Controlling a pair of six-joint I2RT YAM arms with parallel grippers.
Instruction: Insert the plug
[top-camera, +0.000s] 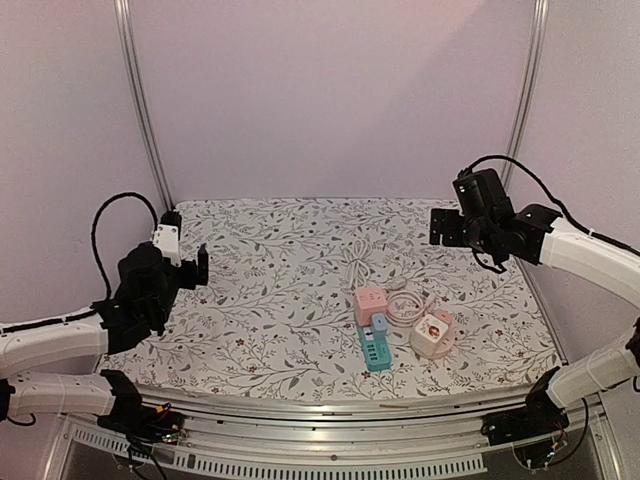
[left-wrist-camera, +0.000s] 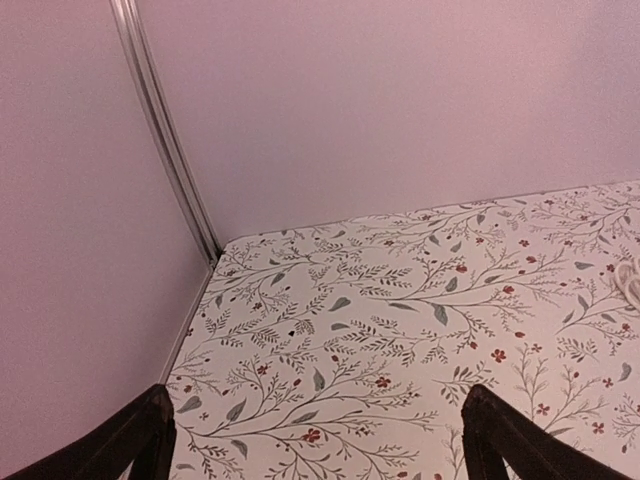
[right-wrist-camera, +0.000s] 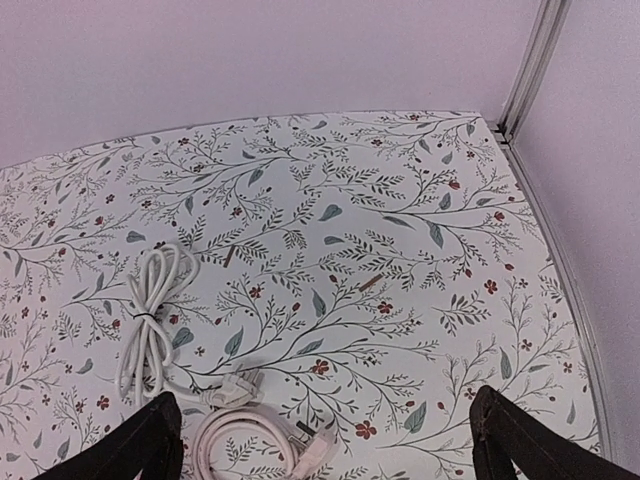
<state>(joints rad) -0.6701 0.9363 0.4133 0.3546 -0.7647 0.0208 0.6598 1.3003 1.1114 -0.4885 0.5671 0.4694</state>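
Outlets sit right of centre on table (top-camera: 260, 290), toward front edge. Cube socket (top-camera: 370, 303) w/ power strip (top-camera: 376, 345) directly in front, prob. touching. 2nd cube socket (top-camera: 432, 335) to the right, coiled cable (top-camera: 405, 308) btwn them. Bundled cord (right-wrist-camera: 150, 320) behind, its plug (right-wrist-camera: 235, 388) beside the coil.

Cloth (top-camera: 280, 290) w/ grey-red floral print; pink cube (top-camera: 370, 302), teal strip (top-camera: 377, 350), white cable (right-wrist-camera: 147, 318).

Plain pale pink walls (top-camera: 320, 90) enclose a table under a floral tablecloth (top-camera: 270, 260). Metal posts (top-camera: 143, 100) stand at the far corners, and a metal rail (top-camera: 330, 408) lines the near edge. Lighting is soft and even.
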